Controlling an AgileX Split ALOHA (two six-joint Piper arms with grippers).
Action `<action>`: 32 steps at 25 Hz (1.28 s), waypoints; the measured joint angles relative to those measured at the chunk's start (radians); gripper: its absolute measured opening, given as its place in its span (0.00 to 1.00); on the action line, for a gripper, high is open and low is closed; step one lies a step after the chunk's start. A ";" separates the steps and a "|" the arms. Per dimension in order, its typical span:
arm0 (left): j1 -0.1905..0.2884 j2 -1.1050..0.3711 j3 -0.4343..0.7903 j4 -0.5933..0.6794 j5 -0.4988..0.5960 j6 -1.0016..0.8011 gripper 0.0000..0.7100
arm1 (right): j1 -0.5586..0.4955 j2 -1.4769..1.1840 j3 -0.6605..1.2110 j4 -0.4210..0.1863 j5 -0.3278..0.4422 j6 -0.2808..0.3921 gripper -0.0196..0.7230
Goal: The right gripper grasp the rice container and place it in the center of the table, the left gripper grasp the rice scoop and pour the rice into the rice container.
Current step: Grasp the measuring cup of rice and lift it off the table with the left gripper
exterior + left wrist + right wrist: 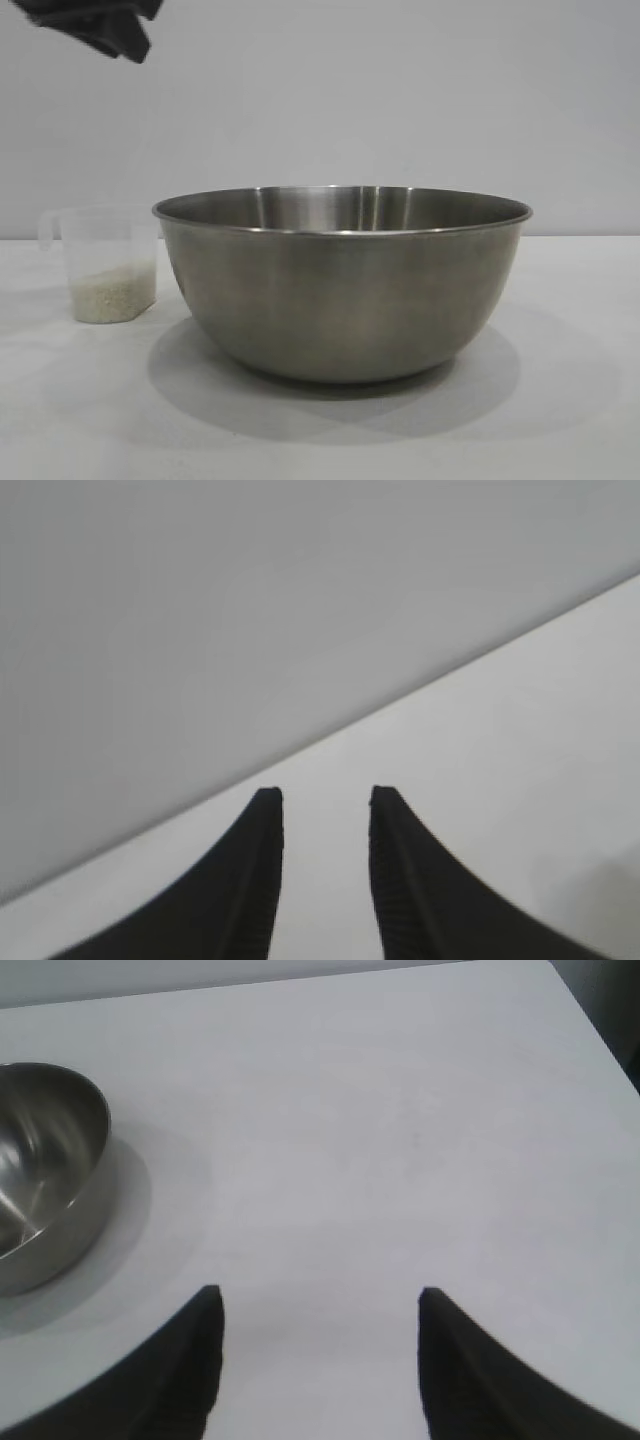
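Observation:
The steel rice container [342, 280] stands upright in the middle of the white table [580, 400]. The clear rice scoop [105, 262] stands to its left, a little farther back, with rice [113, 294] in its bottom. The left gripper [95, 25] hangs high at the exterior view's top left, above the scoop. In its wrist view the left gripper [325, 798] is open and empty, over bare table. The right gripper [320, 1300] is open and empty over bare table, apart from the container [45, 1170]; it does not show in the exterior view.
A plain grey wall [400, 90] stands behind the table. The table's far edge and a corner [560, 975] show in the right wrist view.

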 joint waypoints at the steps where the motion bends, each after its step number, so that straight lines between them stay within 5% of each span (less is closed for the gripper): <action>1: 0.008 -0.015 0.050 0.004 -0.036 -0.040 0.30 | 0.000 0.000 0.000 0.000 0.000 0.000 0.57; 8: 0.013 -0.086 0.281 0.085 -0.171 -0.201 0.37 | 0.000 0.000 0.000 0.000 0.000 0.000 0.50; 18: 0.014 -0.097 0.480 0.102 -0.333 -0.174 0.37 | 0.000 0.000 0.000 0.000 0.000 0.000 0.50; 32: 0.014 0.267 0.489 0.046 -0.674 -0.125 0.37 | 0.000 0.000 0.000 0.000 0.000 0.000 0.50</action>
